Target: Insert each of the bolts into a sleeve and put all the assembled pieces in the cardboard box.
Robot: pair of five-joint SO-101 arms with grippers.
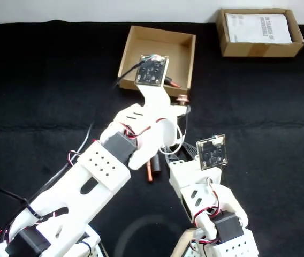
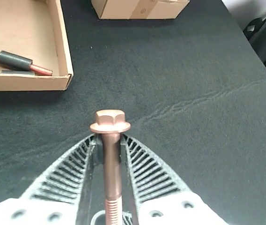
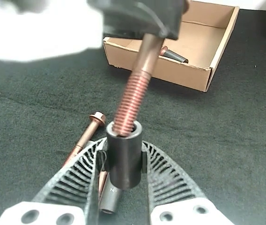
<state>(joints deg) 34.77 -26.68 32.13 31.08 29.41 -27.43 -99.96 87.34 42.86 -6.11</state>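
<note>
My left gripper (image 2: 109, 139) is shut on a copper bolt (image 2: 110, 154), whose flanged head (image 1: 182, 99) points toward the open cardboard box (image 1: 136, 40). My right gripper (image 3: 123, 146) is shut on a dark sleeve (image 3: 123, 161), held upright. The bolt's threaded end (image 3: 129, 105) slants down into the sleeve's top opening. In the high view, both grippers meet just in front of the box's near right corner. Two assembled bolt-and-sleeve pieces lie inside the box (image 3: 203, 75). A loose bolt (image 3: 84, 138) and another sleeve (image 3: 109, 200) lie on the black cloth below my right gripper.
A second cardboard box (image 1: 259, 49) holding a printed sheet stands at the back right. The loose bolt (image 1: 149, 171) lies between the two arms. Black cloth (image 1: 45, 80) covers the table, with open room left and right of the arms.
</note>
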